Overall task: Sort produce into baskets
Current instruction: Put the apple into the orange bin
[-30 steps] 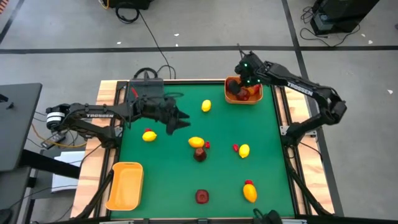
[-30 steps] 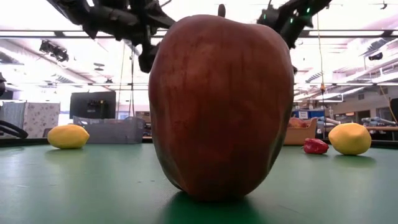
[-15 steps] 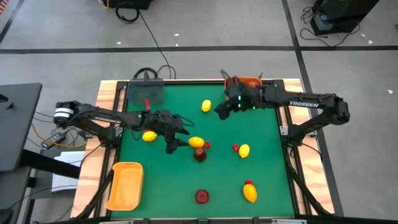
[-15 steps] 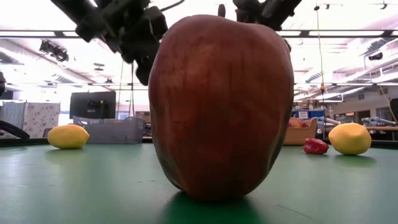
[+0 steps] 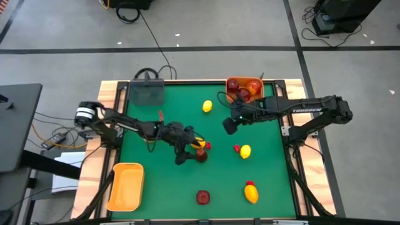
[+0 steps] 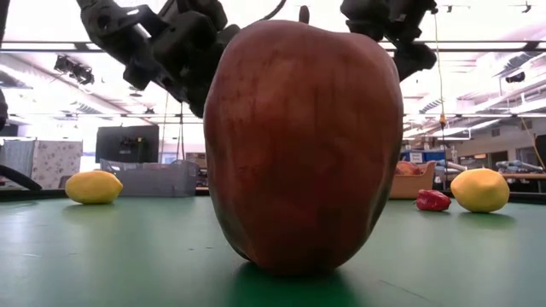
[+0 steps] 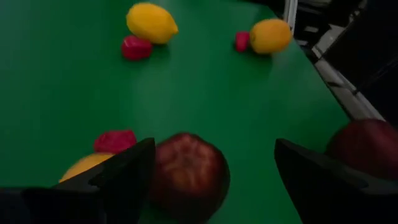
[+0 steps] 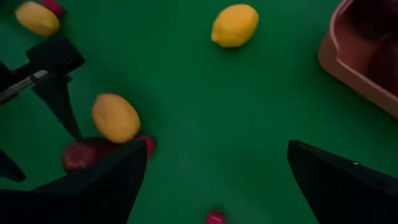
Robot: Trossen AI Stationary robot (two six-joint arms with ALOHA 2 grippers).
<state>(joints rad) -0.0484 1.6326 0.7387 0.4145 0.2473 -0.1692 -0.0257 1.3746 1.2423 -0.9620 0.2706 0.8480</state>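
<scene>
A dark red apple (image 5: pixel 200 155) rests on the green mat beside a lemon (image 5: pixel 197 142) and a small red bit (image 5: pixel 207 145). My left gripper (image 5: pixel 186 153) is low and open just to the left of this apple. In its wrist view the apple (image 7: pixel 186 177) shows between and just ahead of the fingers (image 7: pixel 127 174), nearer one of them. My right gripper (image 5: pixel 228 127) hangs open and empty above the mat, near the far orange bin (image 5: pixel 257 95), which holds red fruits (image 5: pixel 245 87). In the low view, both arms show above a big near apple (image 6: pixel 303 145).
More lemons (image 5: pixel 207 107) (image 5: pixel 245 150) (image 5: pixel 250 194) lie about the mat, two of them with red bits beside them. A second dark apple (image 5: pixel 202 197) sits near the front edge. A grey tray (image 5: pixel 145 94) stands far left, an empty orange bin (image 5: pixel 125 185) near left.
My left gripper has come down and moved toward the table's right and near edges, to the apple in the middle, rolling as it went. My right gripper has swung away from over the far orange bin toward the table's middle. No fruit has moved.
</scene>
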